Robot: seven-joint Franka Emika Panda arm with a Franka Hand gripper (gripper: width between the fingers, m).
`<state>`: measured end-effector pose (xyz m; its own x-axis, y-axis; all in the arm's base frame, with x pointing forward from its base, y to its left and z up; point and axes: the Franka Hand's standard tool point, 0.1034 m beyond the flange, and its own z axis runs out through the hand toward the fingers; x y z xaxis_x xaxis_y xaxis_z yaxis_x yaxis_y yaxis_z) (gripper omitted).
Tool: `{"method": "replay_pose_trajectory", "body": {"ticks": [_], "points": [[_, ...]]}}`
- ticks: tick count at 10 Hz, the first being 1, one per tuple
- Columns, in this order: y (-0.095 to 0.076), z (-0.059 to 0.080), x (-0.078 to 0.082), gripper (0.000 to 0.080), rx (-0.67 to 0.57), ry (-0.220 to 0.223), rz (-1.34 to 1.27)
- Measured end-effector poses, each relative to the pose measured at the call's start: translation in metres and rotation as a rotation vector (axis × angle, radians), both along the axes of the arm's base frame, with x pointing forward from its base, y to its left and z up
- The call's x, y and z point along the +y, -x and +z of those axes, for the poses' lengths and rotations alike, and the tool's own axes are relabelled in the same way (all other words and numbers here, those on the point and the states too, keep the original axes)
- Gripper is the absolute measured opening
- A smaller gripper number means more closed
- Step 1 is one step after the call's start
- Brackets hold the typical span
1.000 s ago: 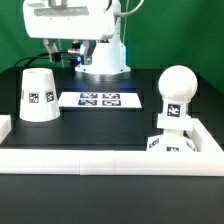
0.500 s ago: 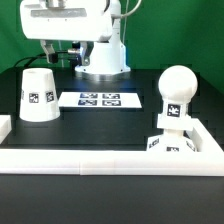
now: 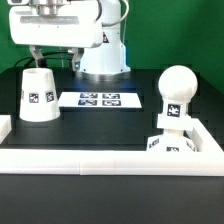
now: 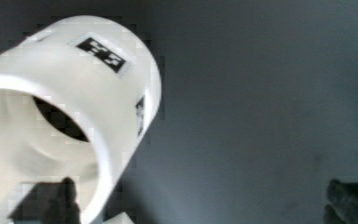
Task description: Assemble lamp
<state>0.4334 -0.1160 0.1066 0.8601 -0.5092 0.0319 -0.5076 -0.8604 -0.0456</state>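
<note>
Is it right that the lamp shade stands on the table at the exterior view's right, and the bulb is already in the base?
Not quite. The exterior view shows the lamp shade standing on the table at its left, not its right. The rest holds: the bulb sits in the base.

Robotics lab, green backdrop (image 3: 190, 30), marker board (image 3: 98, 99)

The shade (image 4: 69, 110) is standing on the dark table (image 4: 265, 120), its open end showing, one tag (image 4: 101, 52) facing up, blurred fingertips (image 4: 51, 200) sitting alongside.
</note>
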Motion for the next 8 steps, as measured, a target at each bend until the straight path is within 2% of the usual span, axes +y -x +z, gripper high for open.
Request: {"method": "replay_pose_trajectory", "body": {"ticks": [3,6,8], "points": [[0.003,-0.013,-0.010,0.0698,-0.001,0.025,0.028],[0.005,-0.020,-0.005,0.0698,0.011,0.030,0.040],[0.005,-0.023,-0.006,0.0671,0.013,0.035,0.046]]}}
